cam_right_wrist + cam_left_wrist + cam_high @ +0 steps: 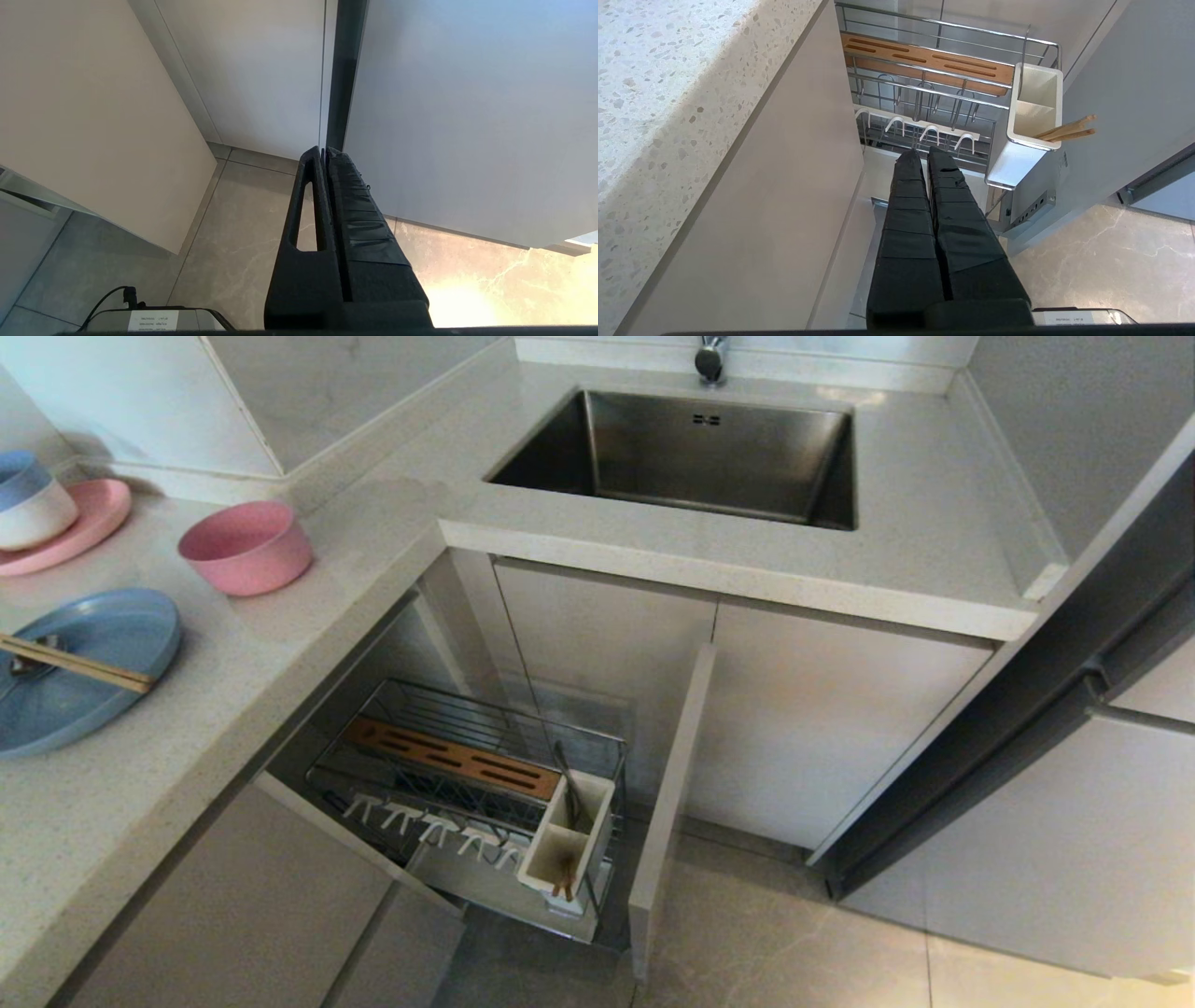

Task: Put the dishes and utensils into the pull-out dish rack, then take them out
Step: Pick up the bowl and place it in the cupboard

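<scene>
At the head view's left edge, chopsticks lie across the blue plate beside the pink bowl. The pull-out dish rack stands open lower centre. The left gripper and right gripper are both clenched, empty.

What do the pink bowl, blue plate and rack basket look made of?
Pink bowl: matte, opaque, no glare; probably plastic or fibre composite. Blue plate: same dull finish, likely the same. Rack basket: shiny thin wire, looks like chromed metal, with a brown slotted strip that looks like wood.
</scene>
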